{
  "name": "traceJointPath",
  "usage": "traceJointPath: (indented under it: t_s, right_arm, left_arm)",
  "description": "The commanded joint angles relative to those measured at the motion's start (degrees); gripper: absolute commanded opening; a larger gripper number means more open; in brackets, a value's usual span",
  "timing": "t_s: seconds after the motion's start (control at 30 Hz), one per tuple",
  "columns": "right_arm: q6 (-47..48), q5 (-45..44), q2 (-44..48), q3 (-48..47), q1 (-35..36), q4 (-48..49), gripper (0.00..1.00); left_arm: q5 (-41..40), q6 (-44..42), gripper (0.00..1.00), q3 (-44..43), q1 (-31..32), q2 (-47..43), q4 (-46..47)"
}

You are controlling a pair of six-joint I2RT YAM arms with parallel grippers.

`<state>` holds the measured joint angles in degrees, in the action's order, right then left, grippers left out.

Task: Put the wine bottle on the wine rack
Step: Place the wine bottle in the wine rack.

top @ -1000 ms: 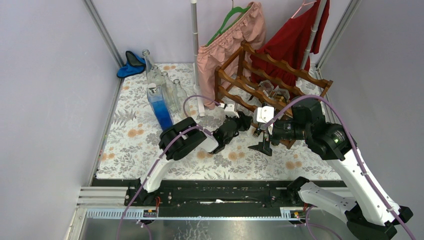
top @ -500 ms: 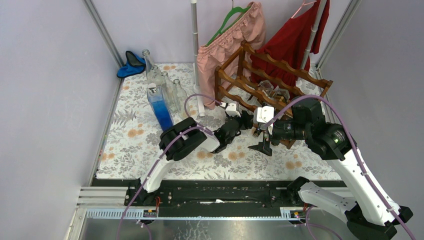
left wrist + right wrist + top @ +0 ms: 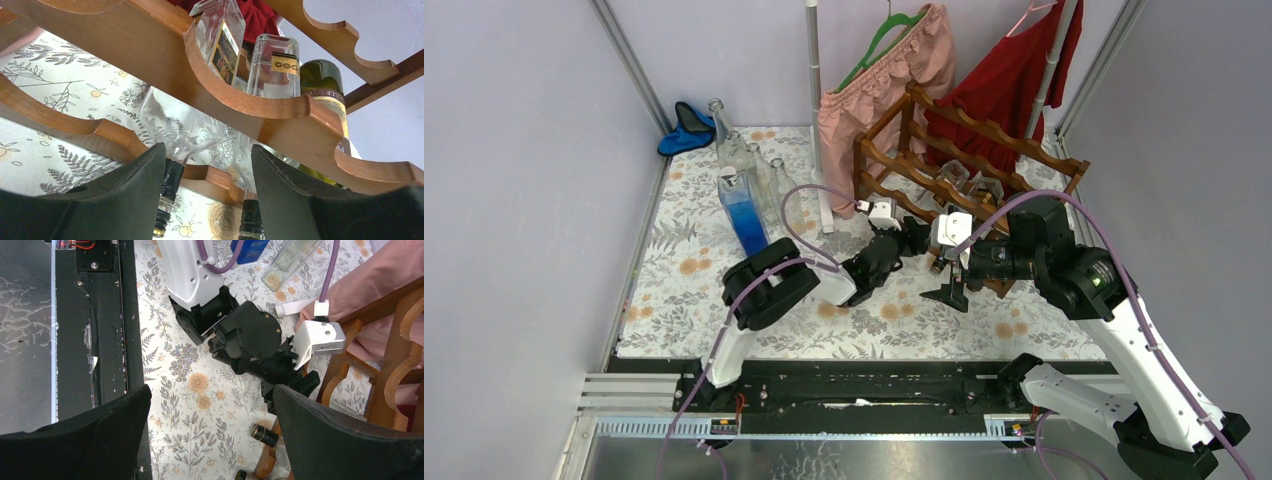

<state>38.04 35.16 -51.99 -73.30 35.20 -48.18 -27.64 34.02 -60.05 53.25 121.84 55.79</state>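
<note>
Lying on scalloped rack [image 3: 225,102]: apparently clear wine bottle [image 3: 175,131].

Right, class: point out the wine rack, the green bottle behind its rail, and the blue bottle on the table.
wine rack [image 3: 165,55], left wrist view, on the wavy front rail.
green bottle [image 3: 322,75], left wrist view, on the glass above its label.
blue bottle [image 3: 746,220], top view, on its blue body.

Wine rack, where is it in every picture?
Top view: wine rack at the back right, in front of the hanging clothes.
Left wrist: wine rack fills the picture, close up.
Right wrist: wine rack at the right edge.
Shared landmark: the flowery tablecloth under it.
</note>
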Motion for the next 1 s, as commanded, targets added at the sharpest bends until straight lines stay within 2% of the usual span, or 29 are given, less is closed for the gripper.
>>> traceJointPath:
  t_s: [0.0, 0.23, 0.4, 0.43, 0.5, 0.53, 0.6, 0.73, 0.97]
  right_arm:
    - [-0.3, 0.9, 0.7, -0.4, -0.3, 0.3, 1.0]
    - [-0.3, 0.6, 1.2, -0.3, -0.3, 0.1, 1.0]
    - [-0.4, 0.7, 1.3, 0.0, -0.3, 0.3, 1.0]
    - [-0.4, 0.8, 1.3, 0.0, -0.3, 0.3, 1.0]
    - [-0.4, 0.9, 1.3, 0.1, -0.3, 0.5, 1.0]
    - [-0.5, 0.9, 1.3, 0.2, -0.3, 0.7, 1.0]
    - [-0.7, 1.0, 1.3, 0.4, -0.3, 0.9, 1.0]
    - [-0.8, 0.8, 1.7, 0.6, -0.3, 0.8, 1.0]
    - [-0.7, 0.4, 2.0, 0.8, -0.3, 0.6, 1.0]
  left_arm:
    - [-1.7, 0.6, 0.7, 2.8, 0.6, -2.5, 1.3]
    - [-3.0, 1.1, 0.67, 12.5, 2.3, -8.3, 4.3]
    - [-6.2, -0.7, 0.56, 19.2, 4.6, -15.9, 2.4]
    - [-6.6, -1.3, 0.49, 20.0, 5.2, -17.7, 1.7]
    - [-6.0, -1.4, 0.23, 21.0, 5.9, -19.4, -0.8]
    - [-5.4, -1.1, 0.14, 21.0, 5.9, -19.6, -2.2]
    - [-4.8, -1.0, 0.08, 21.0, 5.9, -19.0, -4.0]
    - [-4.1, -0.6, 0.04, 20.4, 5.9, -16.2, -5.9]
    - [-1.7, -1.3, 0.04, 14.0, 4.9, -9.9, -9.9]
